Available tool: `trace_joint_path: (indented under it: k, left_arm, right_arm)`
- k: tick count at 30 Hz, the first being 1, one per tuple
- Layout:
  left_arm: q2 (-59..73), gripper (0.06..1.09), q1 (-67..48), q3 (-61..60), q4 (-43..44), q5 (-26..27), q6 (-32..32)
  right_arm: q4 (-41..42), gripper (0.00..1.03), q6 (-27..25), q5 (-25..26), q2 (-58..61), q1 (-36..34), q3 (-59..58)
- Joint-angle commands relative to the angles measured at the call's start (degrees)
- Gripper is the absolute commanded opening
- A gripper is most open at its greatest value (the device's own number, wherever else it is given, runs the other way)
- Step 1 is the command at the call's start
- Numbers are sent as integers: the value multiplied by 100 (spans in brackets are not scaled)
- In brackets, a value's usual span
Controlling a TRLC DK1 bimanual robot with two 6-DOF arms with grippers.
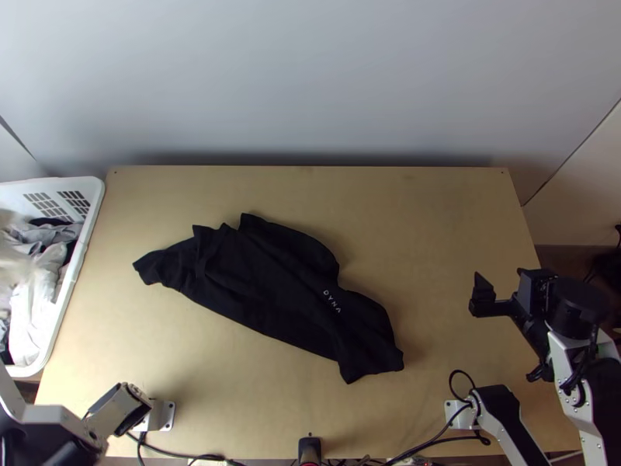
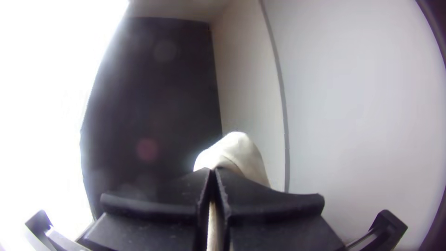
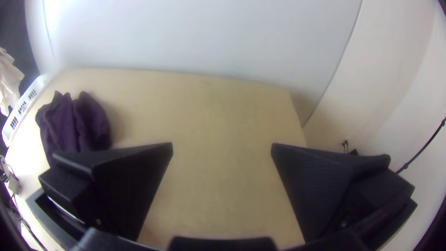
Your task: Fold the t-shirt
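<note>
With twelve where it pointed, the left gripper (image 2: 212,171) pinched a white cloth (image 2: 238,151) that puffed out at one o'clock. A big pale wall (image 2: 362,93) stood at two, something dark (image 2: 153,88) at eleven, and bright white glare at ten.

From my seat at the controls, I take this for a robotics lab or a robot test station. My left arm (image 1: 66,423) and right arm (image 1: 586,426) have their bases at the near edge of a light wooden table (image 1: 435,233), with mounting plates (image 1: 164,416) on its top and black cables (image 1: 175,453) running along that edge. Beyond stands a plain pale wall (image 1: 310,78). The white laundry basket (image 1: 88,233) of clothes (image 1: 29,311) beside it looks homely, but the rig says lab to me.
</note>
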Motion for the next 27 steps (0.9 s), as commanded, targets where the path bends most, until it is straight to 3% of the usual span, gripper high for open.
trace_joint_path:
  k: [1, 10, 14, 18, 20, 21, 27]
  left_arm:
    - [806, 9, 598, 274, 1040, -283, 1]
    - [1905, 9, 493, -500, 1031, -178, -16]
    - [2397, 11, 317, -728, 1013, 649, -25]
    - [2476, 59, 132, -1159, 846, 649, -34]
    - [2467, 95, 44, -1299, 618, 631, -104]
    - [2459, 103, -17, -1291, 292, 631, -166]
    - [2028, 103, -580, -1150, -1430, 692, -175]
  right_arm:
    - [35, 99, 35, 5, -60, -10, -113]
    - [9, 99, 0, 5, -78, 25, -174]
    - [0, 99, -44, 13, -17, 34, -148]
    - [0, 99, -44, 5, 1, 34, -139]
    - [0, 99, -53, 13, 1, 34, -139]
    - [-9, 99, -62, 13, 10, 42, -139]
    - [9, 99, -97, 5, 107, 42, -130]
